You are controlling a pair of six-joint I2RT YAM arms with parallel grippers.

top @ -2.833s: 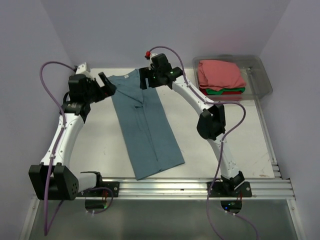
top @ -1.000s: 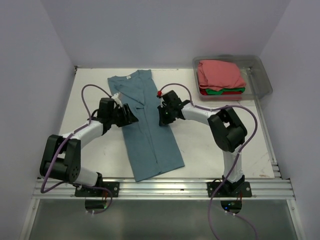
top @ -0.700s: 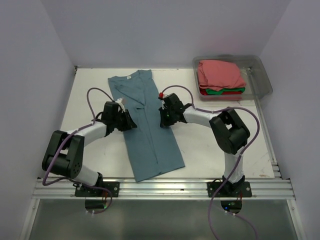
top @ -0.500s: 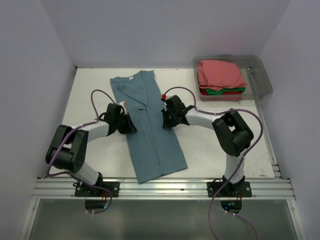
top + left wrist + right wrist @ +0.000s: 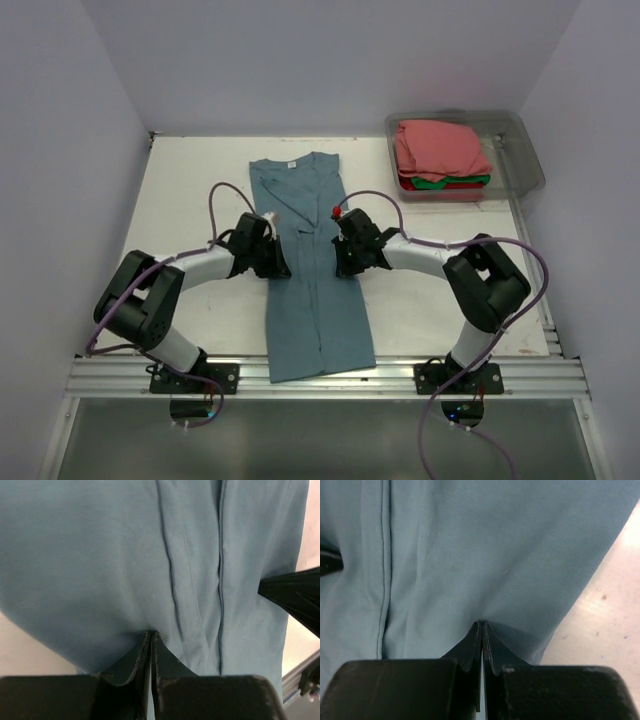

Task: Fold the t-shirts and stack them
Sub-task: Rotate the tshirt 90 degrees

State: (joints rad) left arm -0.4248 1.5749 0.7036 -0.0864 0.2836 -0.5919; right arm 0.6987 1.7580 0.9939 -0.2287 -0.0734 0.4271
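Observation:
A slate-blue t-shirt [image 5: 318, 305], folded lengthwise into a long strip, lies on the white table [image 5: 190, 200] with its collar at the far end. My left gripper [image 5: 279, 263] is shut on the strip's left edge about halfway along. In the left wrist view its tips [image 5: 151, 633] pinch the blue cloth [image 5: 115, 555]. My right gripper [image 5: 344, 258] is shut on the opposite, right edge. The right wrist view shows its tips [image 5: 482, 623] nipping the fabric [image 5: 470, 545]. Folded pink [image 5: 440, 148], green [image 5: 428, 182] and red [image 5: 472, 186] t-shirts are stacked in a bin.
The clear plastic bin [image 5: 528, 150] stands at the table's back right corner. An aluminium rail [image 5: 330, 372] with both arm bases runs along the near edge. Lilac walls close in the left, back and right sides.
My left gripper has closed on the shirt's left edge. Both grippers have moved right and nearer, and the strip has shifted right with them, now lying straighter.

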